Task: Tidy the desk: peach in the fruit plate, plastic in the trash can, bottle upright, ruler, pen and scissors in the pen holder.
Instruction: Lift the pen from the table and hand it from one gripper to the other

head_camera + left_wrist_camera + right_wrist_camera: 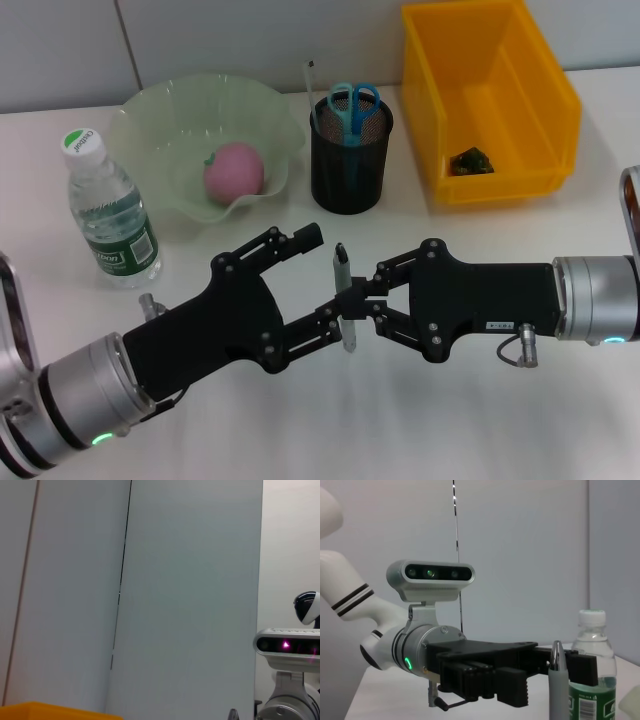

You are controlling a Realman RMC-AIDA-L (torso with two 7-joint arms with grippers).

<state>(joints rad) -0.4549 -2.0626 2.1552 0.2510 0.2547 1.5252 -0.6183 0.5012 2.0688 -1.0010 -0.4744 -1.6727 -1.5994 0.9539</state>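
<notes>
1. Meeting over the middle of the desk [420, 430], my left gripper [330, 290] and right gripper [368, 300] face each other with the pen [345, 305] upright between them.
2. My right fingers [375, 310] are pinched shut on the pen's barrel; my left fingers are spread wide, the lower one [325, 325] just beside the pen.
3. The peach [234, 170] lies in the fruit plate [150, 120].
4. The bottle [108, 215] stands upright at my left.
5. The scissors [352, 105] and ruler [311, 85] stand in the pen holder [350, 170].
6. The trash can [495, 60] holds a small dark piece [468, 160].
</notes>
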